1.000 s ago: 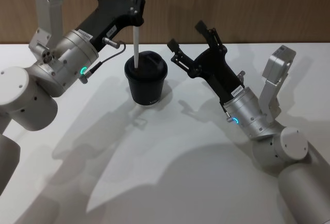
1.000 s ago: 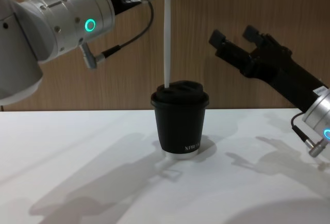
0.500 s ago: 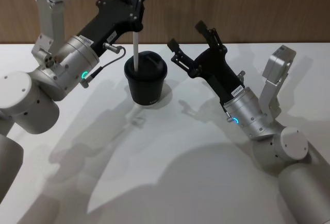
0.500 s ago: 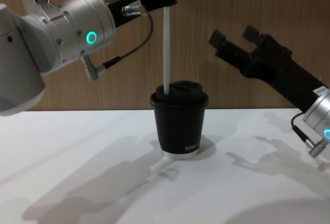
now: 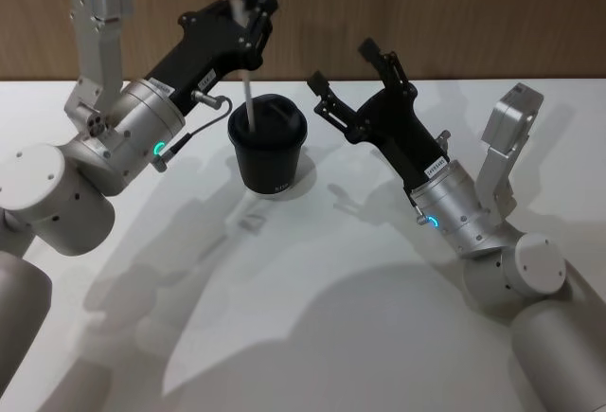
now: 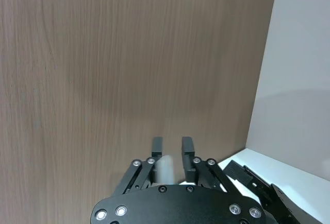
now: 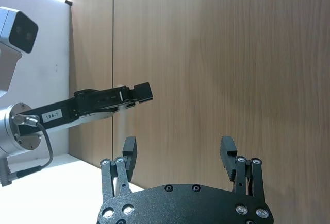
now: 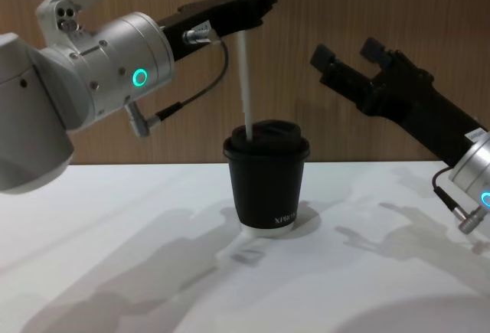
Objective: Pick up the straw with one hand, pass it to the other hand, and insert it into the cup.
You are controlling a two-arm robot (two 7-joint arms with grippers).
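On the white table (image 5: 312, 270) stands the cup (image 8: 267, 184). Above it the left pincer (image 8: 256, 0) is open around the straw (image 8: 243, 65), whose lower end sits in the lid. The right pincer (image 5: 346, 66) hovers beside the cup, released.

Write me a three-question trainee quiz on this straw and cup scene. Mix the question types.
1. True or false: the straw has its lower end in the lid of the cup.
2. Which tool holds the straw? A) left tool B) right tool C) neither
3. Fill in: the right tool's fingers are ____ and hold nothing.

Key: 1 true. 2 C: the left tool is open around the straw near its top. 3 open: it hangs beside the cup, apart from it.
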